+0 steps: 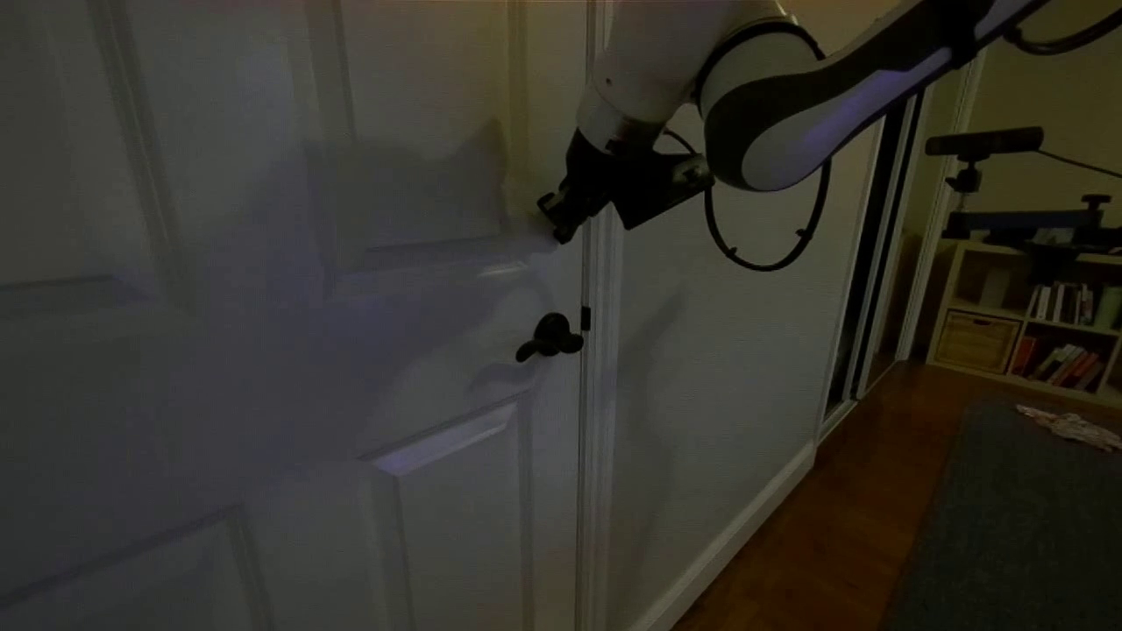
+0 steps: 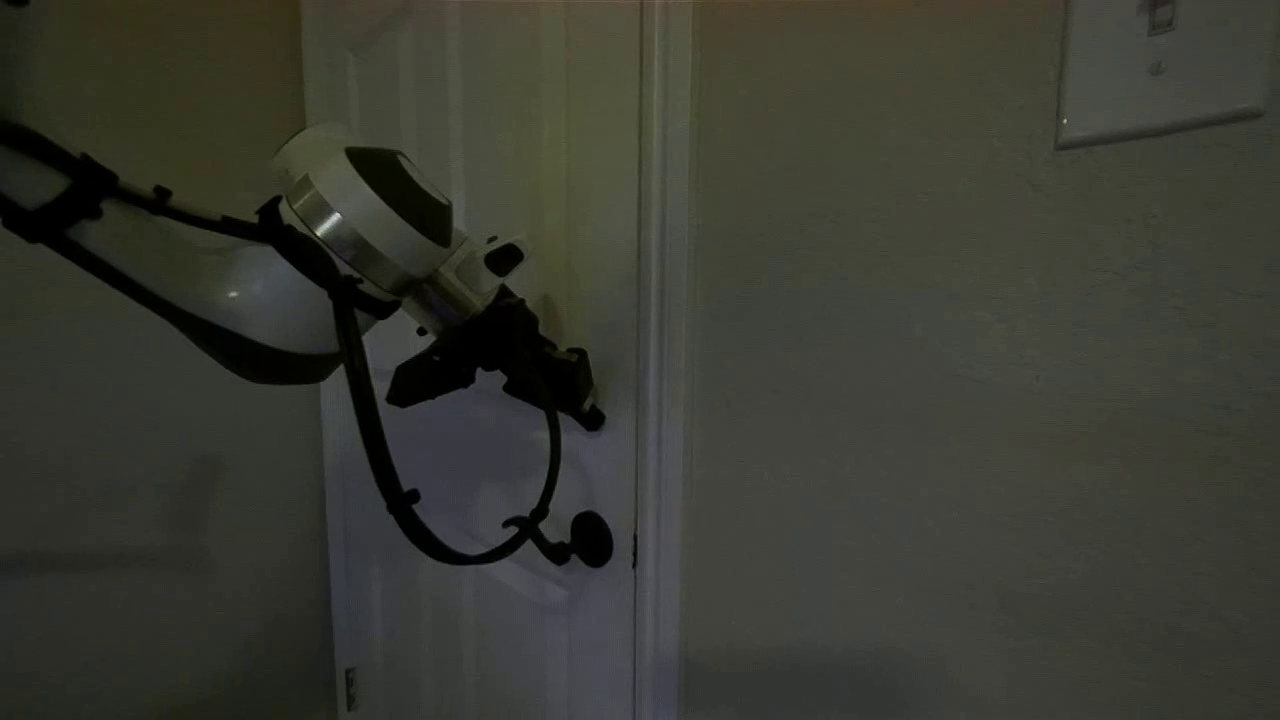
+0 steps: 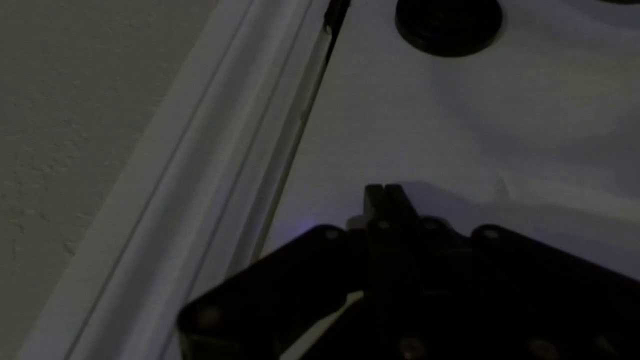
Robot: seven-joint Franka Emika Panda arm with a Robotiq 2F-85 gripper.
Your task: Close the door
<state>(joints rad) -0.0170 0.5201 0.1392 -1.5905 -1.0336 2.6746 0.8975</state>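
Note:
The large white panelled door [image 1: 263, 394] stands in its frame, with its handle-side edge against the jamb and only a narrow dark gap; it also shows in an exterior view [image 2: 450, 640] and in the wrist view [image 3: 410, 125]. Its black lever handle [image 1: 550, 337] shows in both exterior views [image 2: 592, 540], and its round base is at the top of the wrist view [image 3: 448, 25]. My gripper [image 1: 554, 226] is above the handle, close to the door's surface near that edge. In the wrist view [image 3: 384, 189] its fingers are together with nothing between them. Whether the tips touch the door is unclear.
White door trim [image 2: 665, 350] and a plain wall [image 1: 710, 350] adjoin the door's edge. A light switch plate [image 2: 1160, 80] is on the wall. A cable loop [image 2: 430, 545] hangs from the arm near the handle. A mounted camera [image 1: 986, 142] and bookshelf [image 1: 1021, 311] stand farther back.

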